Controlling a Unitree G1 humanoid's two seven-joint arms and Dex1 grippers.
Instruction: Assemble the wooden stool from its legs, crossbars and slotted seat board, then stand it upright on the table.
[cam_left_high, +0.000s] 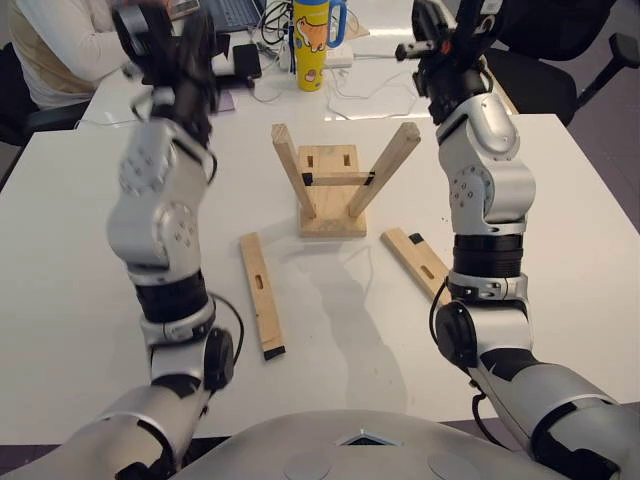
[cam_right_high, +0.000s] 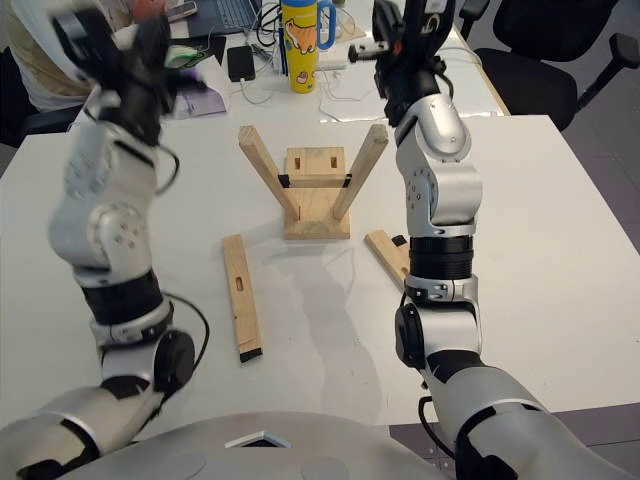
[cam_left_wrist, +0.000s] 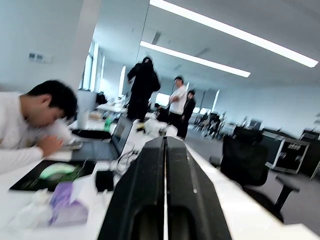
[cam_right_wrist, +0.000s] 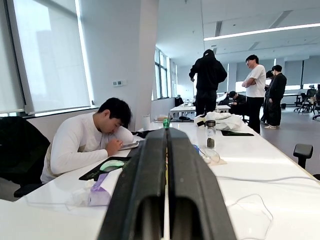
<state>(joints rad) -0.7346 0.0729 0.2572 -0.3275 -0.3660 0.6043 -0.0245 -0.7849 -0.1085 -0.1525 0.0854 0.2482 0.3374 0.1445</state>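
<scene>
So here's where we are with the stool. Both arms are up in the air. The left gripper (cam_left_wrist: 165, 142) has its fingers pressed together on nothing, and the right gripper (cam_right_wrist: 166, 132) is the same: closed up and empty.

The half-built stool sits below and between the two grippers. The seat board (cam_left_high: 329, 222) lies flat on the table (cam_left_high: 70, 250), with two legs (cam_left_high: 293, 170) sticking up out of it and splaying apart. A crossbar (cam_left_high: 340, 179) bridges them about halfway up. One loose leg (cam_left_high: 262, 295) lies flat below the left gripper, back toward our body. A second loose leg (cam_left_high: 415, 262) lies below the right gripper, just beside the right forearm.

Handling-wise, we reckon it's all plain light wood: stiff, no give, not fragile, and probably a bit slick against hard fingers. The loose legs are long and thin, so grabbing near the middle across the narrow sides should stop them swinging. We'd keep the fingers off the slot, since something presumably has to go in there.

The bit we'd worry about is the assembled part. It's likely only press-fit, so pushing a new leg in could shove the board along the table or pop the crossbar out. One gripper pinning the board down while the other pushes seems the sane way.
</scene>
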